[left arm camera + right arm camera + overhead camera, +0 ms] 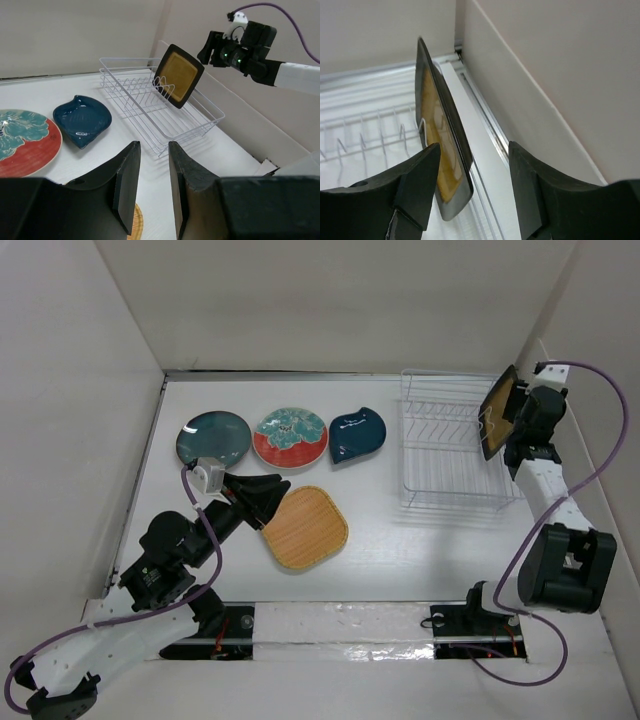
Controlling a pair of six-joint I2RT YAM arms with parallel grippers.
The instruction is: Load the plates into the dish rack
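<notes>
Hanging over the right end of the dish rack (pixel 450 455), the right end effector (pixel 475 147) has its fingers spread wide. The black-rimmed tan plate (pixel 178 75) stands on edge between them. From the right wrist view the plate sits close against the left finger (pixel 420 185), with open space between it and the other finger, so nothing is clamped. From the left wrist view the plate leans at a tilt, tan face showing, its lower corner down among the upright tines. I cannot tell whether it is seated in a slot.

The rack stands on the right rear part of the white tabletop (pixel 400 550), near the side wall.

On the other side, the left end effector (pixel 154 146) is high over the tabletop, with its fingers a narrow gap apart and holding nothing. From the top view its tips appear just by the far-left edge of the tan woven plate (pixel 305 528), which lies flat near the middle of the tabletop.

Behind it, three more plates lie flat in a row. The round dark teal plate (pixel 214 437) is on the left, the red-rimmed floral plate (pixel 291 436) just beside it, and the navy leaf-shaped plate (pixel 358 434) next, nearest the rack.
</notes>
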